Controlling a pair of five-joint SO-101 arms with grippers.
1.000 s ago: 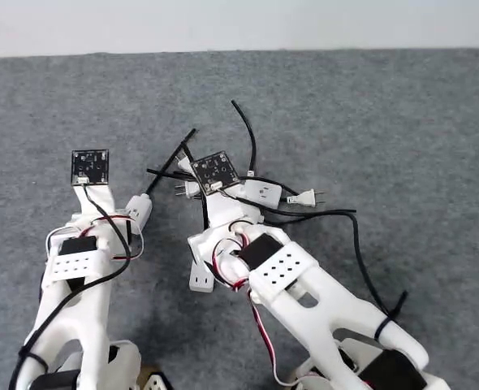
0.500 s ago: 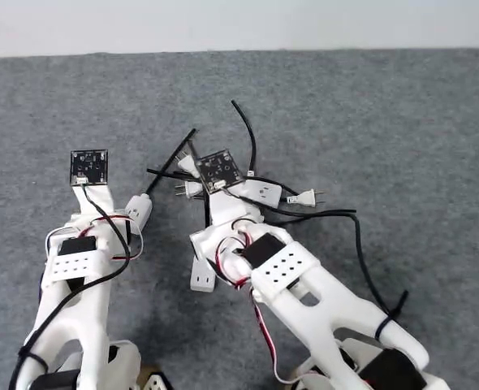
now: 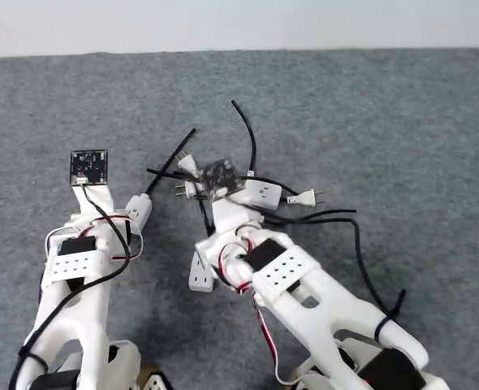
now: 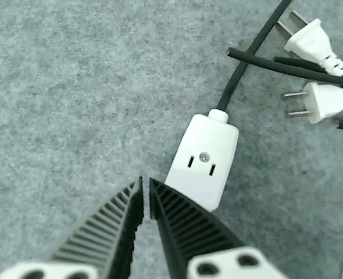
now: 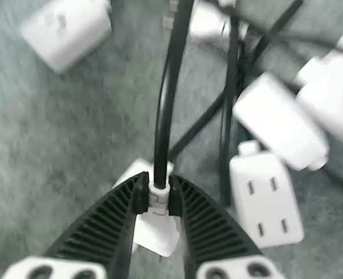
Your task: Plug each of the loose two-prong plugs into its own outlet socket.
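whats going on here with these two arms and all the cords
Two robot arms are working on a tangle of white plugs and sockets on a grey mat. The right gripper has its jaws clamped on what looks like a plug where its black cord enters. The left gripper is empty, jaws shut, right beside a socket with nothing plugged in. Two loose plugs lie just beyond that socket.

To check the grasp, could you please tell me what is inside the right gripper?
The right gripper is shut on a white plug, just where its black cord enters. The gripper covers the plug's sides, and its prongs cannot be made out.
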